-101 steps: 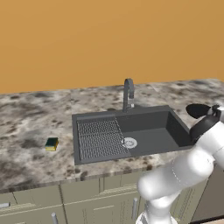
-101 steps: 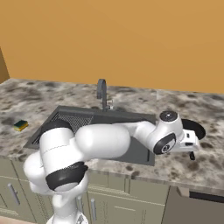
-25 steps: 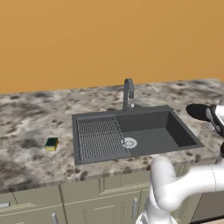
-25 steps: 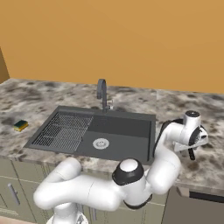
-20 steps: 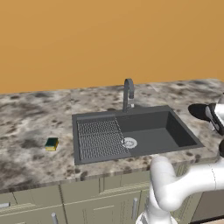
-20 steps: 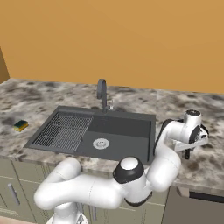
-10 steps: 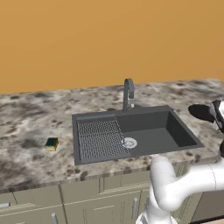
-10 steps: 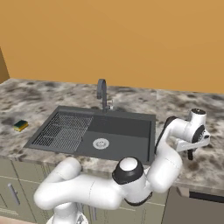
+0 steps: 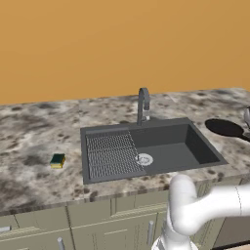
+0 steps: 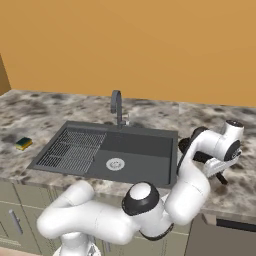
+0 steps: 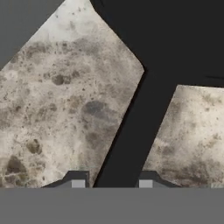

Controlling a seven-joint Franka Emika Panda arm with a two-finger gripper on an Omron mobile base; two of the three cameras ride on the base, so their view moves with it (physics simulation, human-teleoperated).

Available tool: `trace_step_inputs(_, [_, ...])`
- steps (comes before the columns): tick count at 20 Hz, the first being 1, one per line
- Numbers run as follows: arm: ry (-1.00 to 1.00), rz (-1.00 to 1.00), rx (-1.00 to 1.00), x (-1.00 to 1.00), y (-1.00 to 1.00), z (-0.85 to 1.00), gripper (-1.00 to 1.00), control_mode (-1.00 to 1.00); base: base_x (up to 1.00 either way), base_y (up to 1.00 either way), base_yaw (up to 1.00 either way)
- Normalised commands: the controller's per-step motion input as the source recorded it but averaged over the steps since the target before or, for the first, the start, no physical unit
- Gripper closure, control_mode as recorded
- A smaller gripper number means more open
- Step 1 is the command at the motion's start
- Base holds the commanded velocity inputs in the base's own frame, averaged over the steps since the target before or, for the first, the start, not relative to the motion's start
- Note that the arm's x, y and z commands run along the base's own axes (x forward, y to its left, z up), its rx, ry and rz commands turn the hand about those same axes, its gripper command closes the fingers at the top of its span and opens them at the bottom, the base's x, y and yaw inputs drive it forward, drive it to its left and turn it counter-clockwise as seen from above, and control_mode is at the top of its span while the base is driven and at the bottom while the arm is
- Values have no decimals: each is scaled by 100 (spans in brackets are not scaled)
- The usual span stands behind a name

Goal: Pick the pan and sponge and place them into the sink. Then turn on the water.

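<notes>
The black pan [image 9: 225, 128] lies on the counter right of the sink [image 9: 146, 125], its handle pointing toward the right edge. In the hand view the pan's handle [image 11: 131, 131] runs straight up between my fingertips to the pan body [image 11: 175, 35]. My gripper [image 11: 111, 183] straddles that handle, open, with a thin gap on the left side and the right tip against it. From the right base camera the gripper [image 10: 220, 169] hangs over the handle, and the arm hides most of the pan [image 10: 185, 145]. The green-topped sponge [image 9: 57, 160] [image 10: 23, 143] sits left of the sink [image 10: 125, 131].
The arched grey faucet [image 9: 143, 103] [image 10: 117, 106] stands behind the sink's middle. A ribbed drainboard [image 9: 110, 154] takes the sink's left half, with a silver drain [image 9: 144, 158] beside it. Speckled stone counter [image 11: 65, 109] surrounds the pan. My white arm [image 10: 200, 165] curves over the counter's front right.
The hand has shifted slightly to the right over the pan's handle. The pan has shifted a little to the left; sponge and faucet have not moved.
</notes>
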Motion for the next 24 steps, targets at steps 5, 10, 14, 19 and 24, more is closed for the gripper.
trace_step_inputs(5, [0,29,-9,-71,96,43,100,-100,0,0,0])
trace_step_inputs(10, [0,9,-10,-67,100,29,100,-100,0,0,0])
trace_step_inputs(14, [0,0,-2,-55,98,2,100,-100,0,0,0])
trace_step_inputs(19, [2,0,0,-13,89,-2,100,-100,0,0,0])
trace_step_inputs(24, [0,0,0,19,56,0,100,-100,0,0,0])
